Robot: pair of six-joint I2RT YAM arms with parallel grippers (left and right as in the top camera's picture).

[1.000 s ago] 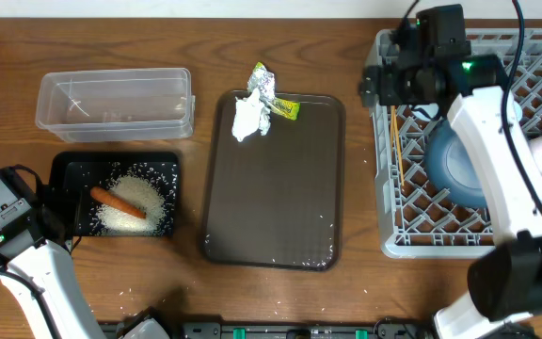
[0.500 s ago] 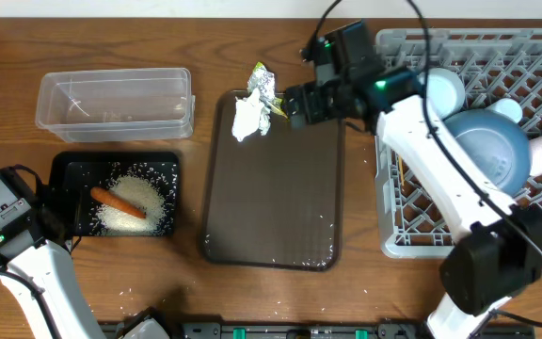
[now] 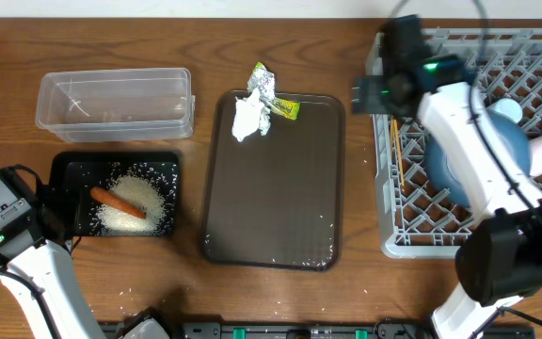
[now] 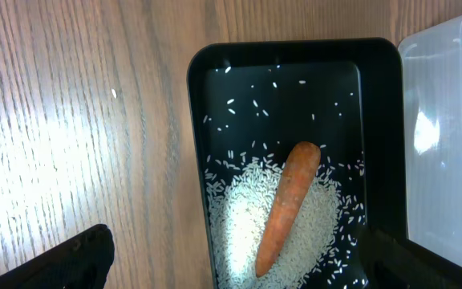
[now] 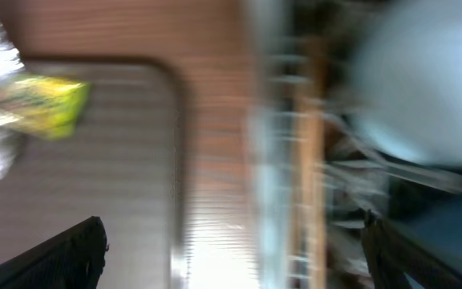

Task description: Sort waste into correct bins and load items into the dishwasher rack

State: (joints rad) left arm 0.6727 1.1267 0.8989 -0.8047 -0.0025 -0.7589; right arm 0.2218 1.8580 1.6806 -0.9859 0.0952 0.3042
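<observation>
Legend: I can read no text, label, brand, number or sign in any of my three views. The yellow-green packet (image 3: 286, 109) at the far edge of the brown tray (image 3: 271, 207) is too small in the overhead view, and too blurred in the right wrist view, for me to read anything on it.

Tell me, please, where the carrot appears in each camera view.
Overhead: carrot at lower left, lying on rice in the black bin.
Left wrist: carrot at lower centre, on the rice.
Right wrist: not in it.
Shared landmark: the black bin beside the clear tub, in overhead and left wrist.
</observation>
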